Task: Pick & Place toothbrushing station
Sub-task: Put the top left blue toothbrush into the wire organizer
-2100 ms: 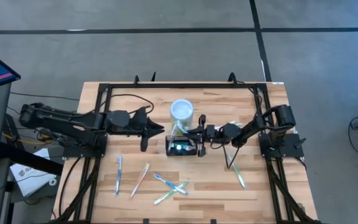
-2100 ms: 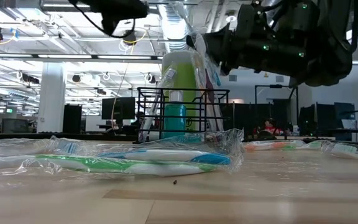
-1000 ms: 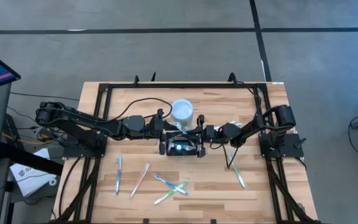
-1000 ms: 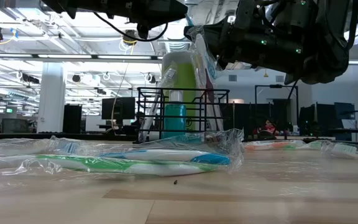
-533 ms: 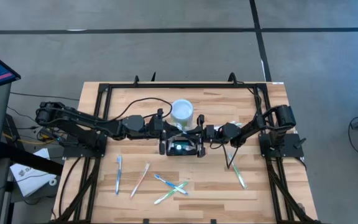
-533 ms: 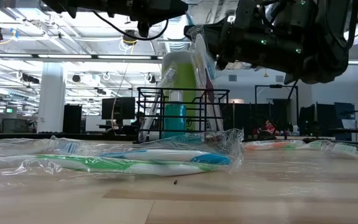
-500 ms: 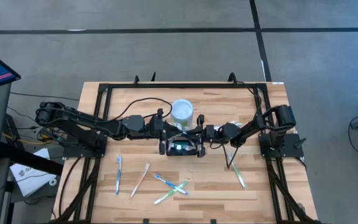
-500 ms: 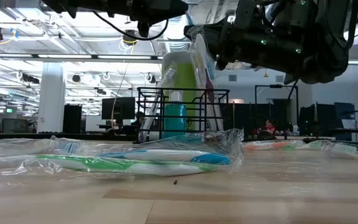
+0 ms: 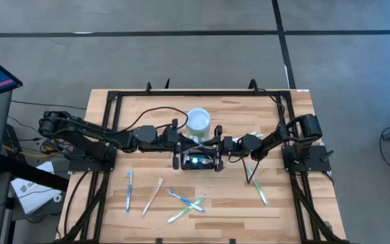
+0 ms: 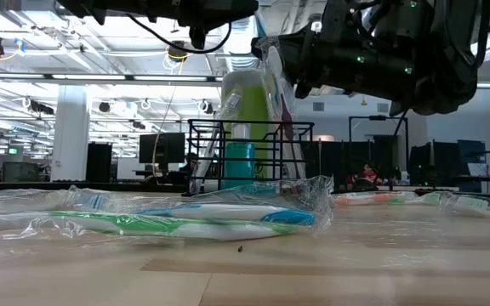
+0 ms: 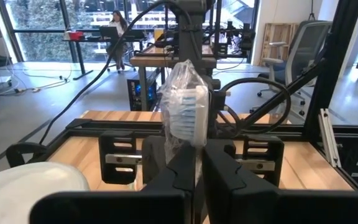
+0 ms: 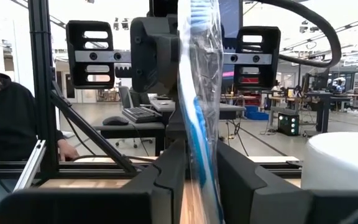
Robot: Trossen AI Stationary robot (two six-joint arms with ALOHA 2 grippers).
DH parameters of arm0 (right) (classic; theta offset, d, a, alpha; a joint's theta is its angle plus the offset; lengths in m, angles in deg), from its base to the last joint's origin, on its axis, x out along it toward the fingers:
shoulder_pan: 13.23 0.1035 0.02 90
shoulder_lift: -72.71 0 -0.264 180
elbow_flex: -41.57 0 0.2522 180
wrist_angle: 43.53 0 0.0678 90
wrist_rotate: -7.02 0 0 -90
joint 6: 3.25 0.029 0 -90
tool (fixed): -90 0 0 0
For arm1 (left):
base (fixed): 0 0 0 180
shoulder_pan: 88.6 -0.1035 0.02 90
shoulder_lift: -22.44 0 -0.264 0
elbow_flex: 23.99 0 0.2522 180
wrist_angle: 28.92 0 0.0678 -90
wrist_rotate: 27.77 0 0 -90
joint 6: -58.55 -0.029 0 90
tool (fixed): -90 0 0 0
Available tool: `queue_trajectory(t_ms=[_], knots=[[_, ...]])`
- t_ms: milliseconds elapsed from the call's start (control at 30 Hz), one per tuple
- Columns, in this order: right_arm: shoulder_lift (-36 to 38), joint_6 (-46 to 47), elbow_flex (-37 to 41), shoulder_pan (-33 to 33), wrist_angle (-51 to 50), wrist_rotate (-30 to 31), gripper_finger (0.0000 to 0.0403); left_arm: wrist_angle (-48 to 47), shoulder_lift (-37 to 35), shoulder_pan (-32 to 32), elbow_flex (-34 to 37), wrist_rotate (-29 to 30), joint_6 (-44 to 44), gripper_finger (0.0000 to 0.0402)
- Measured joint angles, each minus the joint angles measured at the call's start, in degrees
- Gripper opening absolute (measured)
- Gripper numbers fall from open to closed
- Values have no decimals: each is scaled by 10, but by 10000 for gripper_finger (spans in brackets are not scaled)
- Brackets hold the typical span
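We see the small black wire-mesh caddy (image 9: 197, 160) standing near the middle of the pale wooden surface (image 9: 276, 203), with a teal item upright inside it in the low view (image 10: 239, 159). Just behind it stands a lime-green cylindrical cup with a white inside (image 9: 198, 121).

Both dark arms meet above the caddy, facing each other. The left gripper (image 9: 179, 137) reaches in from the left, and its fingers (image 11: 182, 168) are closed tight on a toothbrush sealed in clear plastic wrap (image 11: 188, 109), the white bristle head standing up above them. The right gripper (image 9: 217, 144) comes in from the opposite side; its fingers (image 12: 169, 165) sit narrowly apart on either side of the same wrapped toothbrush (image 12: 199, 118), whose blue and white handle runs between them. We cannot tell whether they touch the wrap.

Several more wrapped toothbrushes lie flat on the surface: two side by side toward the front left (image 9: 141, 192), a crossed pair (image 9: 185, 203) in front of the caddy, and one near the right arm's base (image 9: 259, 190).

In the right wrist view a person in a dark top (image 12: 8, 130) sits beyond the surface.
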Motion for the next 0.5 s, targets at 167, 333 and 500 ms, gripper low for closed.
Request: queue_trajectory(t_ms=[167, 333, 500], knots=[[0, 0, 0, 0, -1, 0, 82, -25, -11, 6, 0, 0, 0, 1], [0, 0, 1, 0, -2, 0, 96, -79, -54, 15, 0, 0, 2, 1], [0, -5, 1, 0, -2, 3, 110, -157, -100, 15, 0, 0, 21, 1]])
